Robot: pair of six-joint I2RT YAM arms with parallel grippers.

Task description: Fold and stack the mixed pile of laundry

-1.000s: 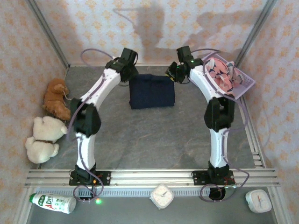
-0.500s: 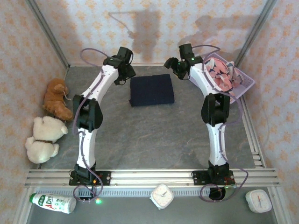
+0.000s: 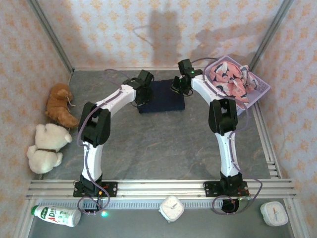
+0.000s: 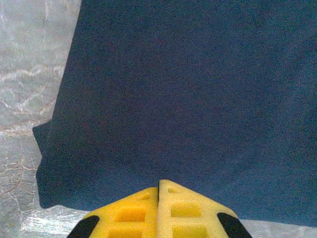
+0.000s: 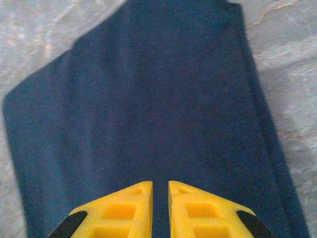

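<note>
Navy garment [image 3: 162, 96] lies folded at the far middle of the table [image 3: 163, 144], the pink shark garment [image 3: 228, 79] heaped in the basket [image 3: 262, 91]. Left gripper [image 4: 158, 191] has its jaws together, right gripper [image 5: 160, 191] a slit apart (pinching cloth? can't tell). Dragging either could rumple the fold.

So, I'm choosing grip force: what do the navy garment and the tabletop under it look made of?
Navy garment: soft matte cloth, judging by its fine fuzzy texture and limp folded edges. Tabletop: likely a stone-patterned sheet, grey with pale veins and slight sheen; real stone isn't ruled out.
</note>
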